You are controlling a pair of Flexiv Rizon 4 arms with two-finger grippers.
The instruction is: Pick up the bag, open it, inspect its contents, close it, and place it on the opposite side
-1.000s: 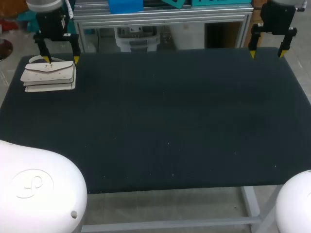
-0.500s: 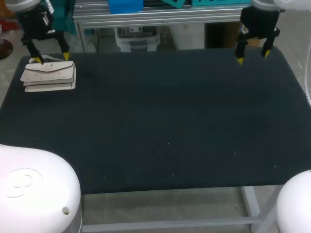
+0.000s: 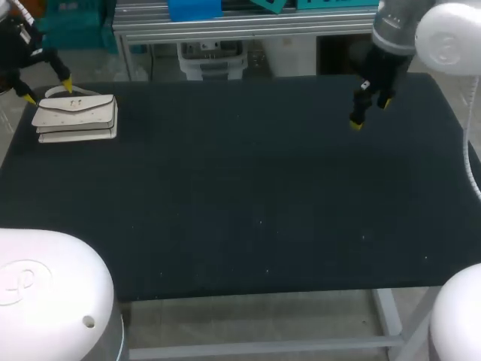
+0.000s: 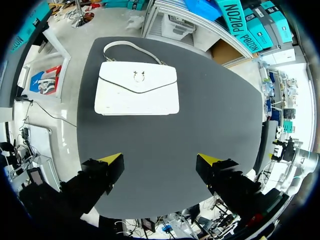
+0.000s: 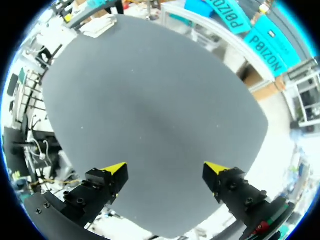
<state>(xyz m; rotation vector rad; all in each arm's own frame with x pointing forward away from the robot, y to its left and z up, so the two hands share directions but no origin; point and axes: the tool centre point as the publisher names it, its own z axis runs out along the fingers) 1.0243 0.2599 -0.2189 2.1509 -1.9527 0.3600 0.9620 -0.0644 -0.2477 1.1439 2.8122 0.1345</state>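
The white handbag (image 3: pixel 75 118) lies flat at the table's far left, flap shut and strap (image 3: pixel 58 91) behind it. My left gripper (image 3: pixel 48 92) hovers open just beyond the bag's far left corner, holding nothing. In the left wrist view the bag (image 4: pixel 137 90) lies ahead of the open left gripper (image 4: pixel 160 160), clear of both fingers. My right gripper (image 3: pixel 370 113) hangs open over the far right part of the table, far from the bag. In the right wrist view the right gripper (image 5: pixel 165 168) is empty above bare mat, and the bag (image 5: pixel 101 26) shows small at the table's far end.
The dark table mat (image 3: pixel 248 188) stretches wide between the two arms. Its left edge runs close by the bag. My arms' white housings (image 3: pixel 52 293) fill the lower corners of the head view.
The left gripper has drawn back from over the bag toward the table's left edge. The right gripper has swung inward and forward from the far right corner. The bag has not moved.
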